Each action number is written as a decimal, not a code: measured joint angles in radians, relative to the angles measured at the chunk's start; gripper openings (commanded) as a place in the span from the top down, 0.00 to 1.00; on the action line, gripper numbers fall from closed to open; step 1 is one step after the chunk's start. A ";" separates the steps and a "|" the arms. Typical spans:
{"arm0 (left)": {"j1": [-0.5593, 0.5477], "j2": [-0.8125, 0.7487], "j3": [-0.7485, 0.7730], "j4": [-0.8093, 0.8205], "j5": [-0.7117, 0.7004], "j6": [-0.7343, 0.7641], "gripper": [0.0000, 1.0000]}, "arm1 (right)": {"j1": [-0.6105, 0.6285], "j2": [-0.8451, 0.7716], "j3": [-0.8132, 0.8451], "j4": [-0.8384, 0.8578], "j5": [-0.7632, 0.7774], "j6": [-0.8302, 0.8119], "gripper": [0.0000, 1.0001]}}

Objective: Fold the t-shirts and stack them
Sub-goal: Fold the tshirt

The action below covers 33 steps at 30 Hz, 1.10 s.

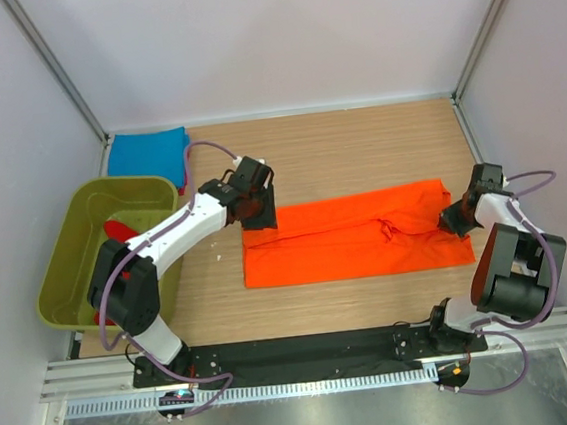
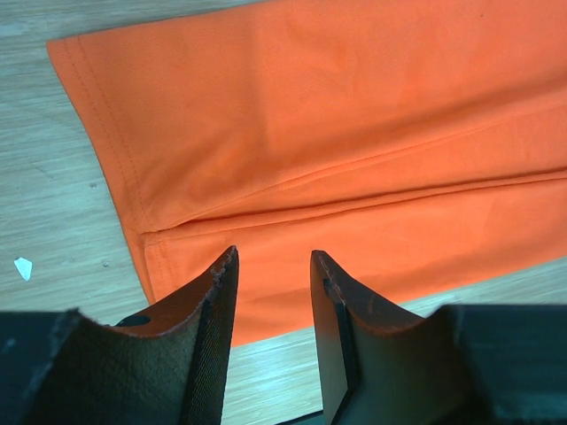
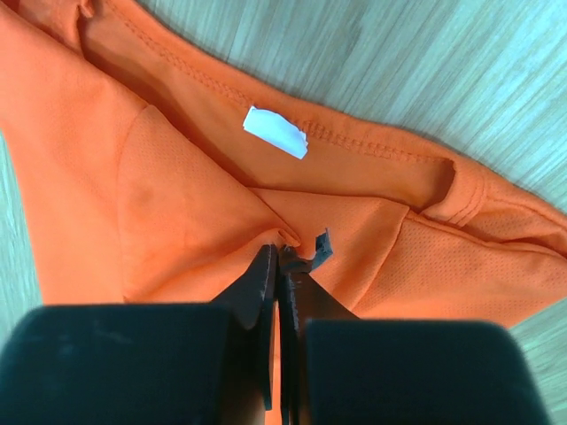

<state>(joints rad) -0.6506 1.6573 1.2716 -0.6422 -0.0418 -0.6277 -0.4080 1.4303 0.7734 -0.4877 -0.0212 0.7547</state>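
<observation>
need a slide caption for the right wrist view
Right gripper shut on a fold of the orange t-shirt near its collar and white label, on the wooden table.

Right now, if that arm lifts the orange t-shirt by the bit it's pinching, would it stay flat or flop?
Probably flop: the orange t-shirt puckers into soft creases where the right gripper pinches it. It looks thin and light, so the rest would likely drape and trail behind. On the smooth table it may slide rather than snag.
</observation>
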 measured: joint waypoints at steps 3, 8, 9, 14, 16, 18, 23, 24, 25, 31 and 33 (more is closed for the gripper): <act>0.000 0.000 -0.003 0.004 0.001 -0.001 0.59 | 0.000 -0.008 0.000 -0.001 -0.003 0.006 0.99; 0.000 0.003 -0.018 0.056 0.074 -0.035 0.59 | 0.000 -0.067 0.010 -0.042 -0.002 -0.003 0.99; -0.002 0.003 -0.019 0.070 0.095 -0.047 0.59 | 0.000 -0.080 0.020 -0.057 0.000 -0.007 0.99; -0.016 0.003 -0.019 0.130 0.164 -0.084 0.57 | 0.000 -0.134 0.071 -0.110 0.001 -0.020 0.99; -0.019 0.003 -0.018 0.143 0.189 -0.100 0.56 | 0.000 -0.155 0.078 -0.124 0.001 -0.019 0.99; -0.024 0.009 -0.018 0.164 0.219 -0.111 0.56 | 0.000 -0.171 0.080 -0.143 0.001 -0.020 0.99; -0.042 0.025 -0.017 0.190 0.242 -0.126 0.53 | 0.000 -0.214 0.073 -0.181 0.002 -0.022 0.99; -0.045 0.029 -0.017 0.190 0.237 -0.124 0.53 | 0.000 -0.229 0.065 -0.180 0.001 -0.022 0.99; -0.049 0.035 -0.017 0.189 0.222 -0.121 0.53 | 0.000 -0.242 0.056 -0.180 0.000 -0.022 0.99; -0.008 0.131 -0.018 0.174 0.164 -0.112 0.58 | 0.000 -0.266 0.038 -0.191 -0.003 -0.023 0.99; 0.014 0.161 -0.031 0.168 0.138 -0.111 0.58 | 0.000 -0.266 0.038 -0.193 -0.003 -0.026 0.99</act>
<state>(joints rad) -0.6365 1.8179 1.2407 -0.4744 0.0959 -0.7391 -0.4080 1.1648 0.8112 -0.6804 -0.0246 0.7284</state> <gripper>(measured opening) 0.426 0.036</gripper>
